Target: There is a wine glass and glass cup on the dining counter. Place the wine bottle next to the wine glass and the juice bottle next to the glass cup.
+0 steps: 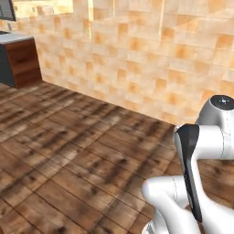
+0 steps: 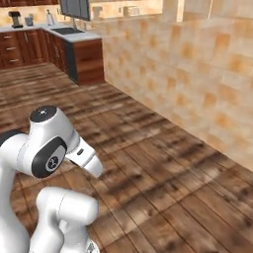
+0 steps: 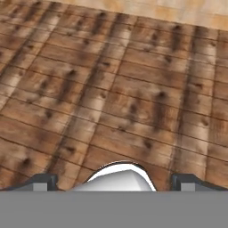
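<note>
While crossing open floor in search of the bottles, carry the dark-tipped two-finger claw (image 3: pixel 116 181) as it stands now: spread to full width, pinching nothing, and aimed down at the brown knotted wooden plank floor (image 3: pixel 111 89) just below and ahead of it.

Judged to be the approach stage, with nothing picked up or placed yet. Cannot tell where the tall dark wine bottle, the stubby red juice bottle or the marble-topped dining counter lie relative to the claw. Going by the bare planks beneath it, probably all well out of reach.

Beyond the claw, across the floor: a tan and orange tiled wall (image 1: pixel 137 59). Far off to the claw's left: a reddish-brown wooden cabinet run with a pale worktop (image 2: pixel 29 44).

To do this step well:
- Drive with the white jointed arm (image 1: pixel 201 151) folded close over the base, well apart from wall and cabinets.
- Turn until a bottle comes ahead of the claw, then stop square to it and comfortably near.
- Raise the claw to bottle height before reaching in.
- Bring one finger to each side of the bottle's body, below the neck, before closing.
- Lift straight up, upright, without nudging anything beside it.
</note>
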